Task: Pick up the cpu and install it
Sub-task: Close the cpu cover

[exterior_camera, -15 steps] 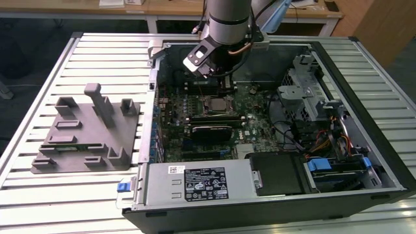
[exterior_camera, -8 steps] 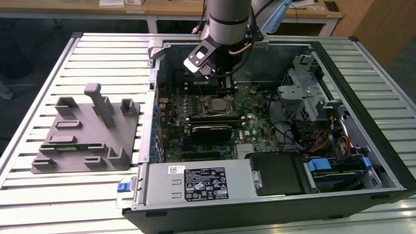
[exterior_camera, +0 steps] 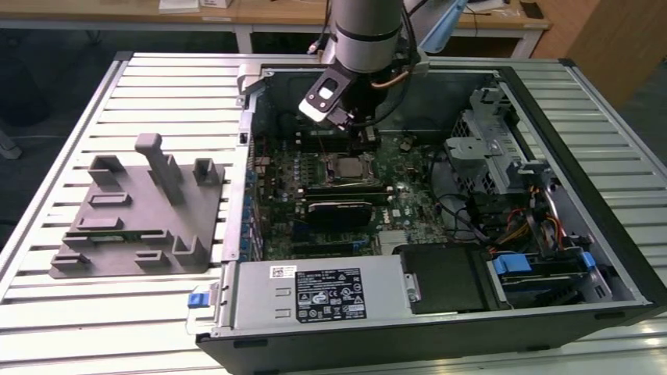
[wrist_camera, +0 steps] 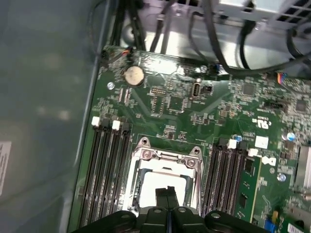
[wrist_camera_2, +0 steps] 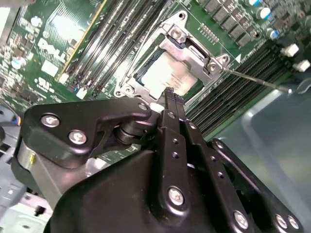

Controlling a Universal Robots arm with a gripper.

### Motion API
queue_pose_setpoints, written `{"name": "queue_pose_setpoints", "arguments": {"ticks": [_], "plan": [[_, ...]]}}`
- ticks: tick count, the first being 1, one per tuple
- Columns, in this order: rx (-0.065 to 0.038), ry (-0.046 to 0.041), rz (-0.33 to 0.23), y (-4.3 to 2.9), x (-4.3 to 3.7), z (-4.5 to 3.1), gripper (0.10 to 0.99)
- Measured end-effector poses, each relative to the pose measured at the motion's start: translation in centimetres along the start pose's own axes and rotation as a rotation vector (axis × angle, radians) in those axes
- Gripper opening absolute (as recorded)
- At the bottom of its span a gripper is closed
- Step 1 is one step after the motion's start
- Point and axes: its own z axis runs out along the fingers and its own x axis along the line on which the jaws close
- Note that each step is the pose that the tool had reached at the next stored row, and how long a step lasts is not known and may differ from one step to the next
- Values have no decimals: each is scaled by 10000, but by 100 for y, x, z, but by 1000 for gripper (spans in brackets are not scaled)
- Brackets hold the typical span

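The cpu (exterior_camera: 349,166) lies flat in the metal-framed socket (exterior_camera: 348,181) in the middle of the green motherboard, inside the open computer case. Both wrist views show its shiny pale top, the cpu (wrist_camera_2: 164,73) and cpu (wrist_camera: 154,182) sitting inside the socket frame (wrist_camera_2: 194,48). My gripper (exterior_camera: 352,129) hangs just above the board, slightly behind the socket in the exterior view. Its two black fingertips (wrist_camera_2: 169,95) are pressed together with nothing between them, and they hover over the chip's edge, as the gripper (wrist_camera: 167,190) shows in the first wrist view.
A grey fixture tray (exterior_camera: 136,211) with upright posts stands on the slatted table at the exterior view's left. Memory slots (wrist_camera: 109,174) flank the socket. A thin socket lever (wrist_camera_2: 252,80) sticks out sideways. The drive cage (exterior_camera: 490,148), cables and power supply (exterior_camera: 312,293) crowd the case.
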Motion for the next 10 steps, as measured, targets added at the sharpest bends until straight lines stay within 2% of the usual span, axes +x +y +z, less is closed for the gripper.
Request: {"name": "queue_pose_setpoints", "arguments": {"ticks": [10], "plan": [[36, -3, -1723, -2, -1, 32, 106]]}}
